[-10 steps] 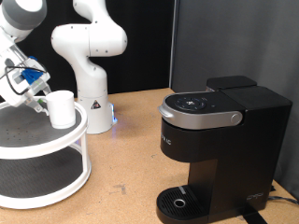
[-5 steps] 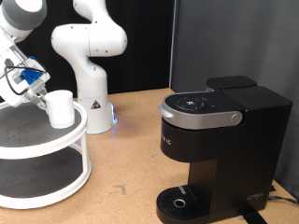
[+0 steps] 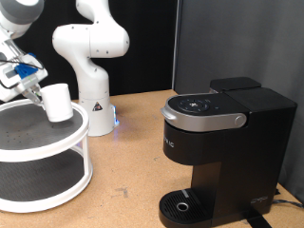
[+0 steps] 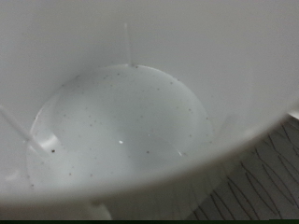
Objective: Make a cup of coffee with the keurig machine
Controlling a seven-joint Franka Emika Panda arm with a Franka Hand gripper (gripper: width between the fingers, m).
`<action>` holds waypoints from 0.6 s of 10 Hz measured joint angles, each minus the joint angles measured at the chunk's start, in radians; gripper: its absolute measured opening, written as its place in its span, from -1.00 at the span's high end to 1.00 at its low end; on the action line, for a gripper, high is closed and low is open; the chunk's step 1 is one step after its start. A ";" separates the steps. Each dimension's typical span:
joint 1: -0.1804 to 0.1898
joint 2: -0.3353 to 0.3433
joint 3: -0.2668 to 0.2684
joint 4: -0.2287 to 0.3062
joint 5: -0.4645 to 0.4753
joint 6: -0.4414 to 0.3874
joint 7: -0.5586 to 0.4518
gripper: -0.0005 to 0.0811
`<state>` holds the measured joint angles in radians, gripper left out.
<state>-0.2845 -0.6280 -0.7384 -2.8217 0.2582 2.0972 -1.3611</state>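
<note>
Jaws clamped on the white mug [image 3: 58, 102], lifted just clear of the round white shelf stand [image 3: 57, 142]. Mug interior [image 4: 117, 131] empty, directly below jaws. Keurig machine [image 3: 223, 152] well apart, lid closed.

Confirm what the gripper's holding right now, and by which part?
Apparently the cup, lifted slightly off the white stand. The gripper is at its side facing the exterior view's left; the fingers' exact contact isn't visible.

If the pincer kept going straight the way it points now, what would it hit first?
Most likely the cup: the wrist view looks straight into its white inside. In the exterior view the pincer is at the cup over the round shelf.
</note>
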 joint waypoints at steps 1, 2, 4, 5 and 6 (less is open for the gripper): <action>-0.010 -0.020 0.013 0.012 0.000 -0.031 0.032 0.81; -0.017 -0.037 0.033 0.023 0.000 -0.055 0.073 0.81; -0.036 -0.056 0.084 0.037 -0.020 -0.090 0.149 0.81; -0.035 -0.056 0.081 0.037 -0.017 -0.089 0.145 0.81; -0.034 -0.055 0.083 0.036 -0.017 -0.090 0.154 0.81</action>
<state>-0.3188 -0.6833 -0.6551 -2.7858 0.2413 2.0068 -1.2073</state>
